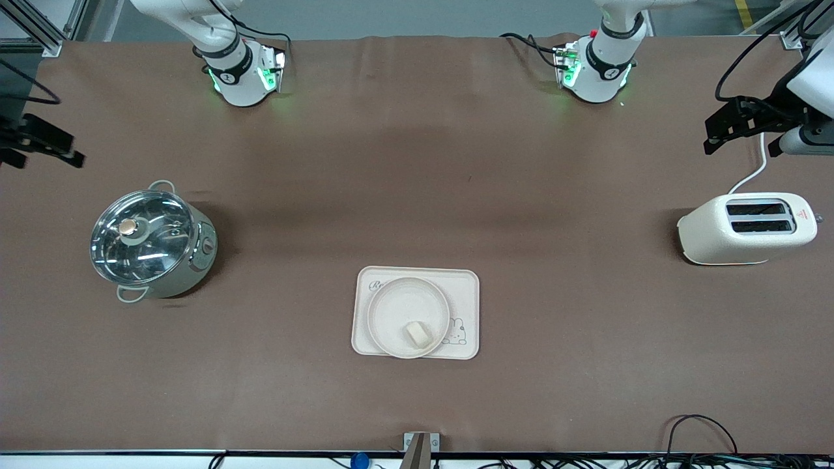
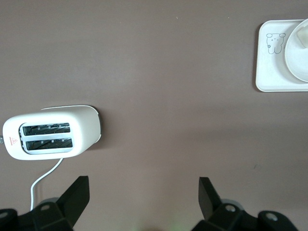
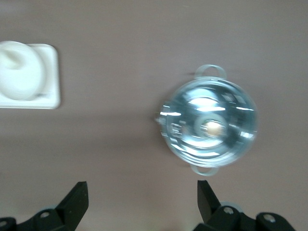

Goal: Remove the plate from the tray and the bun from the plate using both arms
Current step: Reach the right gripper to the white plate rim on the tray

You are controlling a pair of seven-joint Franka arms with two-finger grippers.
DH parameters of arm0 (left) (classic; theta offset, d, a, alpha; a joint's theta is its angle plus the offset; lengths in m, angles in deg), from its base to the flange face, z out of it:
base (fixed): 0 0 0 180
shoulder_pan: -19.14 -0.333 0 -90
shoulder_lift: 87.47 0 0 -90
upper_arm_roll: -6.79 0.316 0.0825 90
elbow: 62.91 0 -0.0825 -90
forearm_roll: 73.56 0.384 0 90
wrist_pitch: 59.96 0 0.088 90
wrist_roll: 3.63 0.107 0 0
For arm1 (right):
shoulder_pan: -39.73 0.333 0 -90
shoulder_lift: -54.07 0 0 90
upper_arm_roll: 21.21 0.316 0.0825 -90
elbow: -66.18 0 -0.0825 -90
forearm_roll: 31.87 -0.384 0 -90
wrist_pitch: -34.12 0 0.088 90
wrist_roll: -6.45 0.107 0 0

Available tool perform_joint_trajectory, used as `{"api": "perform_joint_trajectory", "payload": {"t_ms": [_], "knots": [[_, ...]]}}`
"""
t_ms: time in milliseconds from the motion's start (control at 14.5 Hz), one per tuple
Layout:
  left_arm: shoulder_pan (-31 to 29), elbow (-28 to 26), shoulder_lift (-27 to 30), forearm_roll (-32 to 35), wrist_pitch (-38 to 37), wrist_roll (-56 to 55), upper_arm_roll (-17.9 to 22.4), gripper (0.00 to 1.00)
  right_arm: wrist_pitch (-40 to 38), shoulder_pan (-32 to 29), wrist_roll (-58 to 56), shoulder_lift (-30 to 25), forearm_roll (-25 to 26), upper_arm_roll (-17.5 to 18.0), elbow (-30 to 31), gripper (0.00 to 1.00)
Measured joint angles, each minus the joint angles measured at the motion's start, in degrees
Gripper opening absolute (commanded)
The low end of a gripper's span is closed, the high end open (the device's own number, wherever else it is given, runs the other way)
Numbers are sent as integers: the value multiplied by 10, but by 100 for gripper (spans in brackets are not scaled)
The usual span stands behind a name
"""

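Bun [image 1: 417,334] on plate [image 1: 391,312]; left gripper [image 2: 144,192], right gripper [image 3: 142,192] raised, fingers apart

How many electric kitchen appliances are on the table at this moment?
2. The cream two-slot toaster stands at the left arm's end of the table; the steel pot with glass lid and control knob stands at the right arm's end.

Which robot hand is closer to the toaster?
Left. The left gripper hangs open above the table just by the toaster; the right gripper, also open, is up at the pot's end.
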Motion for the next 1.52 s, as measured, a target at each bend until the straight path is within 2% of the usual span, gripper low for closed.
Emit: {"api": "perform_joint_trajectory", "payload": {"t_ms": [208, 346, 553, 692, 899, 1038, 1107, 1176, 1245, 1314, 1522], "knots": [[0, 0, -1, 0, 0, 0, 0, 100, 125, 97, 73, 83, -68, 6, 21, 100], [-1, 0, -1, 0, 0, 0, 0, 100, 232, 149, 92, 179, -141, 8, 27, 100], [-1, 0, -2, 0, 0, 0, 0, 100, 367, 186, 87, 317, -236, 8, 22, 100], [-1, 0, -2, 0, 0, 0, 0, 100, 440, 204, 83, 377, -254, 10, 15, 100], [0, -1, -4, 0, 0, 0, 0, 100, 527, 229, 87, 430, -258, 24, 4, 99], [0, -1, -5, 0, 0, 0, 0, 100, 545, 232, 91, 453, -263, 31, -7, 87], [0, -1, -5, 0, 0, 0, 0, 100, 546, 232, 91, 463, -274, 32, -15, 72], [0, -1, -5, 0, 0, 0, 0, 100, 546, 231, 91, 470, -284, 31, -21, 52], [0, -1, -5, 0, 0, 0, 0, 100, 546, 230, 91, 475, -290, 31, -25, 15], [0, -1, -5, 0, 0, 0, 0, 100, 546, 229, 91, 478, -291, 31, -28, 0], [0, 0, -6, 0, 0, 0, 0, 100, 549, 227, 86, 481, -292, 31, -31, 0]]}}
